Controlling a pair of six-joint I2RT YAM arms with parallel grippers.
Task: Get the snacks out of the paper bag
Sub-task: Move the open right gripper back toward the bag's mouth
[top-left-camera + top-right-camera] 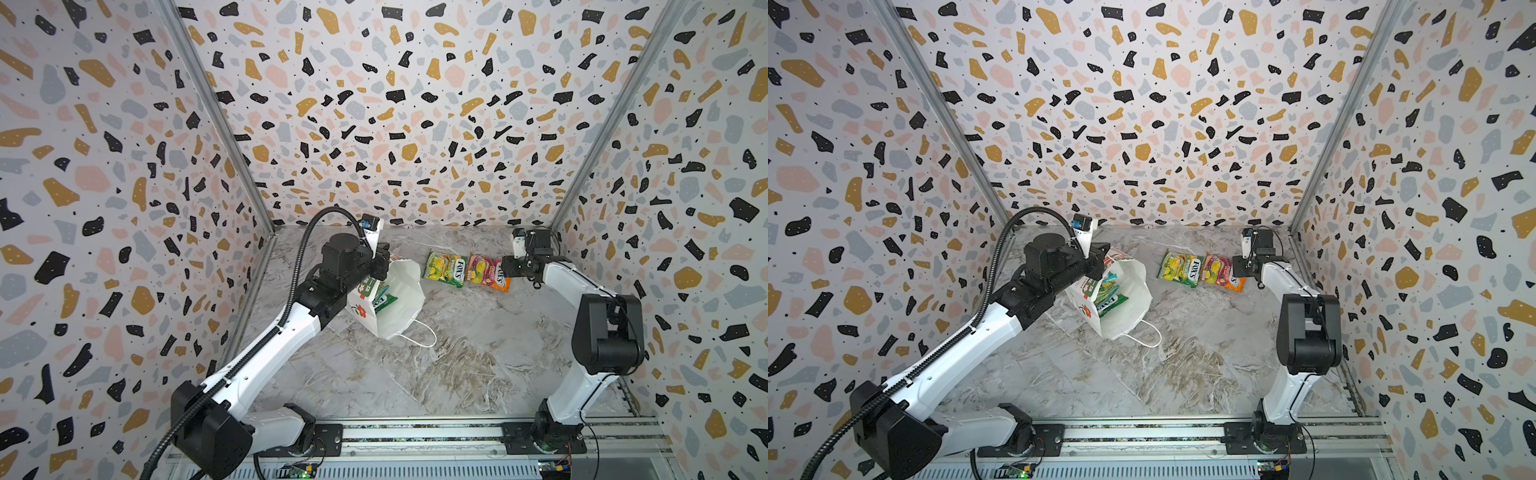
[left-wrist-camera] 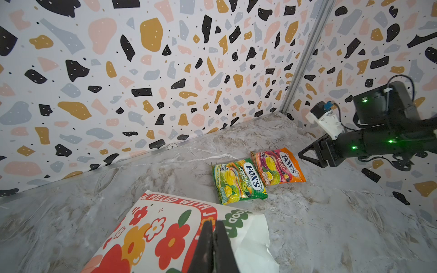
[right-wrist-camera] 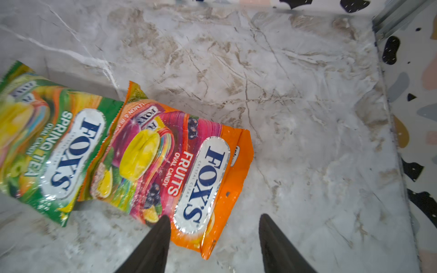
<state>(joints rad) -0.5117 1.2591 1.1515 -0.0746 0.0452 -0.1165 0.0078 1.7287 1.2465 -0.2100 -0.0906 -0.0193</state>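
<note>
Your left gripper (image 2: 214,236) is clamped shut on the bag (image 1: 399,299) rim, centre-left. Your right gripper (image 3: 214,217) hangs open and empty over the orange packet (image 3: 189,165). The packets (image 1: 384,297) in the bag look light and slippery, so pinch a crimped edge.

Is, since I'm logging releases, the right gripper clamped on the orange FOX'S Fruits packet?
No: the right gripper stands open, and the orange FOX'S Fruits packet lies flat on the marble table.
</note>
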